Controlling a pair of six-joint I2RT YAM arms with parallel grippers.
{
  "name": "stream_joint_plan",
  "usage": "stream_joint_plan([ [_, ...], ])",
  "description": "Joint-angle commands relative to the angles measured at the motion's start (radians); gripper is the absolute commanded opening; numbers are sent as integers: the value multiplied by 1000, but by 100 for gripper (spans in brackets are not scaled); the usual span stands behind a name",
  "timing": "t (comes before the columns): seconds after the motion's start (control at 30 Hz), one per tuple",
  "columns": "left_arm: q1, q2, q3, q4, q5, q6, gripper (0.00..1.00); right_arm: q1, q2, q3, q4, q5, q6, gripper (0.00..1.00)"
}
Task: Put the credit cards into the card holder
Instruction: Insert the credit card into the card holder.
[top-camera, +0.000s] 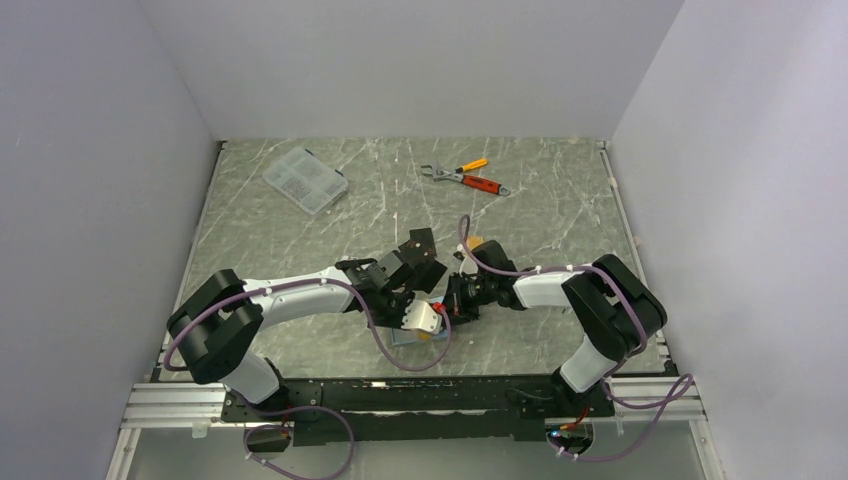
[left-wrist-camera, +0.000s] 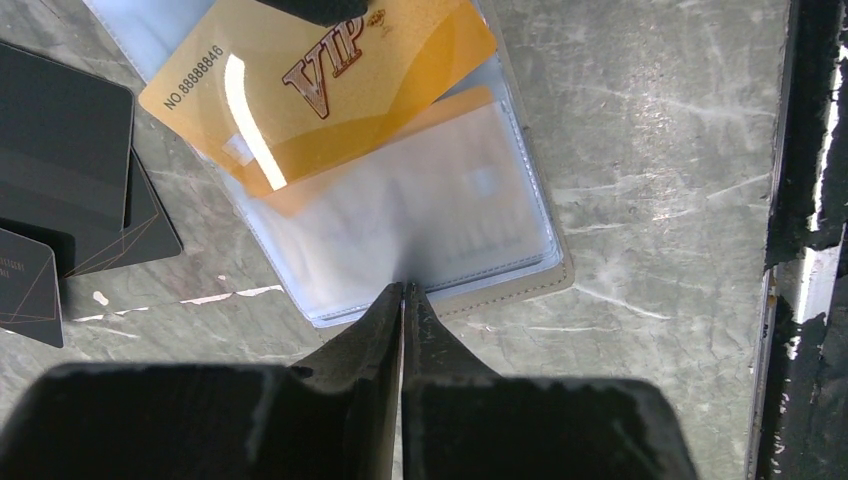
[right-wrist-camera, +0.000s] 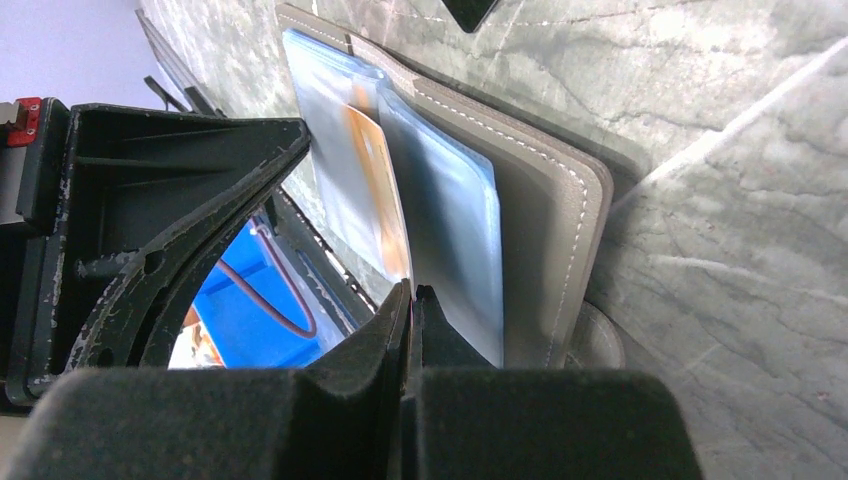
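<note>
- Left wrist: left gripper (left-wrist-camera: 403, 292) clamped on the card holder (left-wrist-camera: 480, 230) at its clear sleeve's edge
- right gripper (right-wrist-camera: 412, 290) pinches the gold card (left-wrist-camera: 320, 90) over that sleeve
- black cards (left-wrist-camera: 60, 170) lie farther off

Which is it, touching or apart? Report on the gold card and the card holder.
Touching. The left wrist view shows the gold card with its lower edge over a clear sleeve of the open card holder.

Grey marbled desk (top-camera: 560, 230), white walls on three sides. Clear compartment box (top-camera: 305, 180) lies flat at 11 o'clock. Orange-handled wrench (top-camera: 458, 167) and pliers (top-camera: 482, 185) lie together at 1 o'clock, well apart from the box.
</note>
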Motion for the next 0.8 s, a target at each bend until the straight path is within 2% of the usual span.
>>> stream_joint_plan([
  [0.0, -13, 25, -8, -66, 37, 4, 9, 5, -11, -38, 59, 95, 39, 0],
  [0.37, -22, 31, -8, -65, 36, 0, 9, 32, -17, -82, 167, 153, 125, 0],
  [0.77, -27, 38, -4, -68, 45, 1, 8, 102, 40, -27, 162, 164, 133, 0],
])
